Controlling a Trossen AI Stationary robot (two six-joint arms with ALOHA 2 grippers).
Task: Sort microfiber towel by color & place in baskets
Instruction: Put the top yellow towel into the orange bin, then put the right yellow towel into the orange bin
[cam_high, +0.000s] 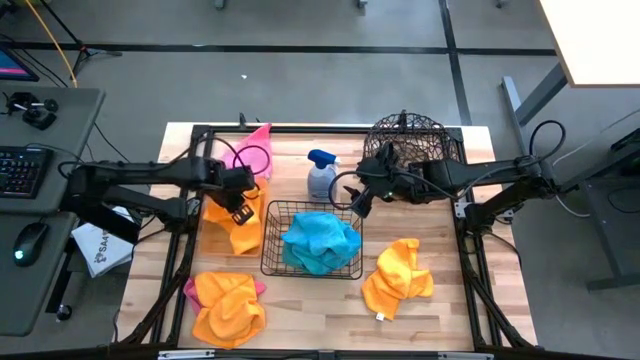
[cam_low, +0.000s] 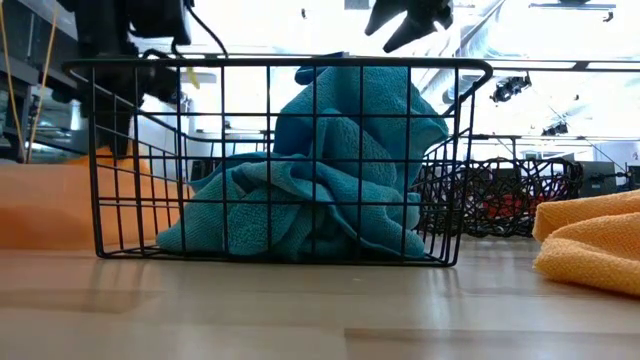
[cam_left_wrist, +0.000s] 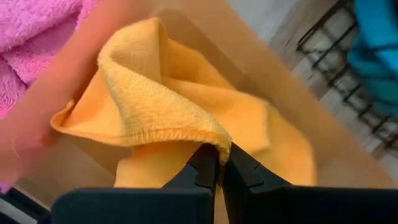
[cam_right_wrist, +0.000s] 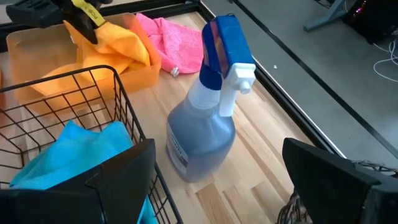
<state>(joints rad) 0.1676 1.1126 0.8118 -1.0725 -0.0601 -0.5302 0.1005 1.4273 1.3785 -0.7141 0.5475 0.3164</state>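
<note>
Orange towel (cam_left_wrist: 186, 118): crumpled, folded hem | left claw (cam_left_wrist: 222, 163): pinched on it | right claw (cam_right_wrist: 217, 180): spread, empty

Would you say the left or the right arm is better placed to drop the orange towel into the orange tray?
Left: its gripper already pinches the orange towel above the orange tray.

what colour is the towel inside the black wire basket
Turquoise blue towel, clearest in the low view, filling the black wire basket.
</note>
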